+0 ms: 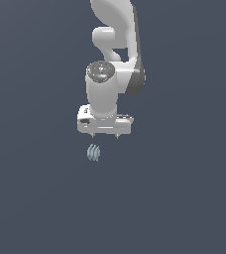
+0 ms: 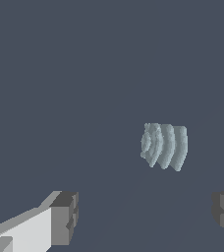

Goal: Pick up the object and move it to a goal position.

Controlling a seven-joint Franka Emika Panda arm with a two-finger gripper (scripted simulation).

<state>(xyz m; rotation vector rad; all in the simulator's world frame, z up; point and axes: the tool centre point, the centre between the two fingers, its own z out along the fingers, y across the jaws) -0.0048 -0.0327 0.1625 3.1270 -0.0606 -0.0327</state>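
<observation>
Nothing else lies on the flat, uniform slate-grey surface (image 1: 184, 198), which fills both views with no table edge or corner showing, so position against an edge cannot be told; no obstacle sits between claw and target. The object (image 1: 93, 152), a tiny pale blue-grey ribbed piece of thin curved slices side by side, rests alone on the surface just below the white gripper (image 1: 105, 136) in the exterior view, toward that view's left of its midline and apart from it. Gripper fingers (image 2: 65, 216) stand wide apart, empty, the object (image 2: 164, 145) ahead of the gap, untouched.
</observation>
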